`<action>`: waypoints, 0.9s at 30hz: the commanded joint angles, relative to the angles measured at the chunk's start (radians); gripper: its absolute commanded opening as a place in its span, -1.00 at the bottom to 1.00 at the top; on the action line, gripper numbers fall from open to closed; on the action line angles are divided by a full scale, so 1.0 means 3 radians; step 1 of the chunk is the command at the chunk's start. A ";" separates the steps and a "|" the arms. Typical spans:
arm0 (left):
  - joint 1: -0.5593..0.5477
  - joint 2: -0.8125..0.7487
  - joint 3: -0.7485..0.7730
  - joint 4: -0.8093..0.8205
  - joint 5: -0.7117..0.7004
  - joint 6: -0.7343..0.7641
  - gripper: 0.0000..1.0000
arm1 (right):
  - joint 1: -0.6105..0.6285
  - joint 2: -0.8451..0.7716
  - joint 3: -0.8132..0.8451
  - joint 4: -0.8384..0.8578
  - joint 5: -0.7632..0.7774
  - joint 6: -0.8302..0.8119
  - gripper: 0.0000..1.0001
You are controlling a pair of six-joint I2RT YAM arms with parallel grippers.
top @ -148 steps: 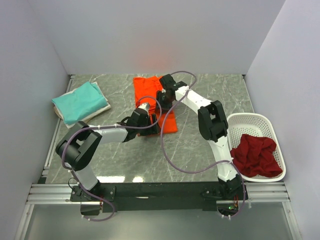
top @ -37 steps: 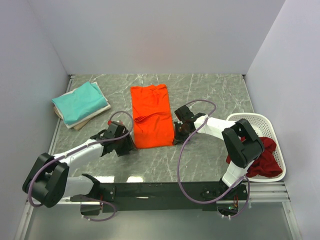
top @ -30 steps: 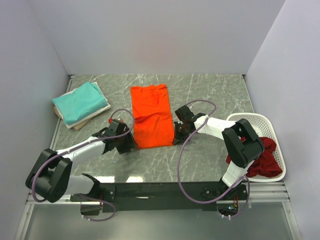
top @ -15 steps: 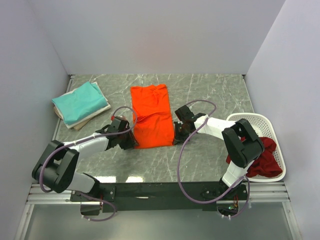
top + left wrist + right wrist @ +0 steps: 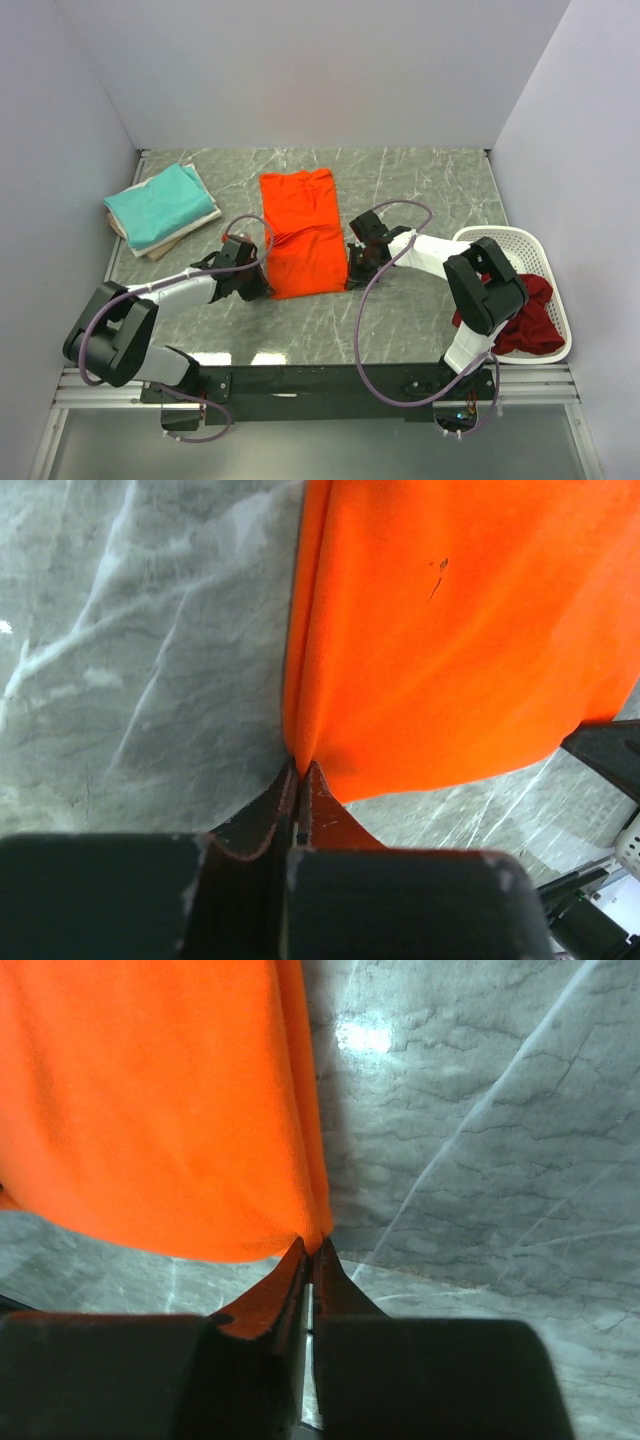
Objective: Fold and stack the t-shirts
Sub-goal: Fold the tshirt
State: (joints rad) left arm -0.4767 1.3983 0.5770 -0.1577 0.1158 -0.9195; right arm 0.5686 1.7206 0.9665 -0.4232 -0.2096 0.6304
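**Top external view: both arms pinching the near corners of the orange shirt**

Top external view first. I see the bright orange cotton t-shirt (image 5: 302, 232) lying lengthwise in the middle of the grey marble table (image 5: 420, 190), folded into a long narrow panel. My left gripper (image 5: 264, 288) sits at its near left corner and my right gripper (image 5: 349, 276) at its near right corner, both low over the tabletop. At the far left, a folded teal t-shirt (image 5: 158, 203) rests on top of a folded cream t-shirt (image 5: 205, 215). On the right, a crumpled dark red t-shirt (image 5: 520, 305) fills the near end of the white perforated plastic basket (image 5: 500, 238).

Left wrist view. The left gripper (image 5: 299, 772) has its jaws clenched, with the orange t-shirt (image 5: 460, 630) corner caught between the two tips. The cloth spreads away to the right, and the marble table (image 5: 130, 660) shows bare on the left.

Right wrist view. It mirrors the other side: the right gripper (image 5: 312, 1248) is pressed closed on the shirt's opposite corner. The orange t-shirt (image 5: 150, 1110) fans out to the left, beside the grey marble table (image 5: 460, 1140).
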 commanded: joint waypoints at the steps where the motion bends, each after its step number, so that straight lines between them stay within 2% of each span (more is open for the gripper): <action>1: -0.0006 -0.0018 -0.0175 -0.0292 -0.0013 0.0135 -0.99 | -0.0003 0.0145 0.0000 -0.0062 0.0085 -0.0051 -1.00; 5: -0.0006 -0.0079 -0.0057 -0.0445 -0.0084 0.0217 -0.99 | -0.0003 0.0063 0.0010 -0.0189 0.0070 -0.0056 -1.00; 12: -0.0006 -0.0707 0.0300 -0.1079 -0.0130 0.0258 -0.99 | 0.0002 -0.0447 0.0061 -0.0567 0.0146 -0.0092 -1.00; 20: -0.0006 -0.1060 0.0531 -0.1692 0.0028 0.0248 -0.99 | 0.0119 -0.0898 0.0271 -0.1120 0.0269 -0.0148 -1.00; 27: -0.0006 -0.1352 0.0521 -0.2193 0.0324 0.0232 -0.99 | 0.0303 -0.1383 0.0174 -0.1549 0.0305 0.0000 -1.00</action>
State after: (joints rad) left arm -0.4824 1.0389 0.7128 -0.6613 0.1848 -0.8742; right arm 0.6357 1.3724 1.0153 -0.7448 -0.1837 0.6189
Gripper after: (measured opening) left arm 0.022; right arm 0.010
